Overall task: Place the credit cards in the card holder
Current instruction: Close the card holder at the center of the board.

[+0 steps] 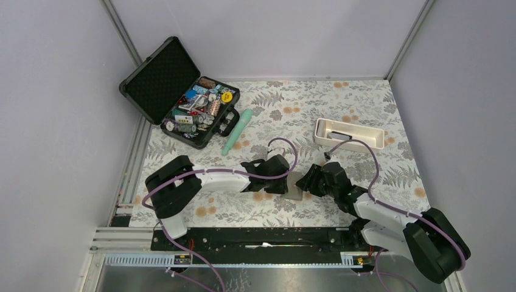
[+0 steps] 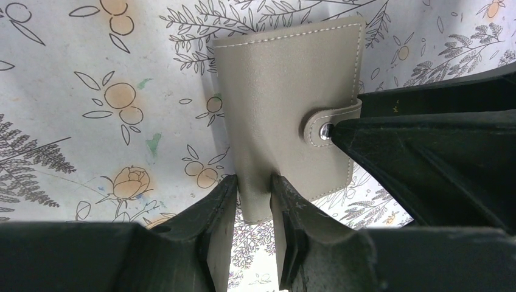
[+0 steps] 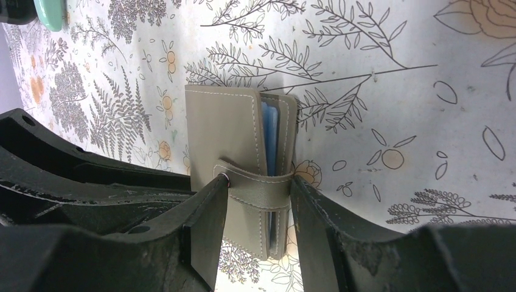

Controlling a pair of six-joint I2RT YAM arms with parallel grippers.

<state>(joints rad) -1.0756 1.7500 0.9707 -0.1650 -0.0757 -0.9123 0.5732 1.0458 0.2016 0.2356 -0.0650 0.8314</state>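
- the card holder (image 2: 286,91) sits in the middle of the table (image 1: 377,103), caught between both arms and folded closed. the credit cards (image 3: 270,131) are tucked inside, and blue edges peek out of the open side in the right wrist view
- left gripper (image 2: 254,185) is clamped on one edge of the holder, one finger on each face. my guess is it's acting as a vise so the thing doesn't slide or flop open
- right gripper (image 3: 258,182) comes in from the opposite side and straddles the strap (image 3: 243,175). its pads look pressed against both faces, one right at the snap (image 2: 327,130), so to me it's squeezing the snap shut
- so the holder is inside both sets of jaws at once, gripped at opposite edges
- can't tell if it's lifted or resting on the table
- cards look in, so this is probably the closing step
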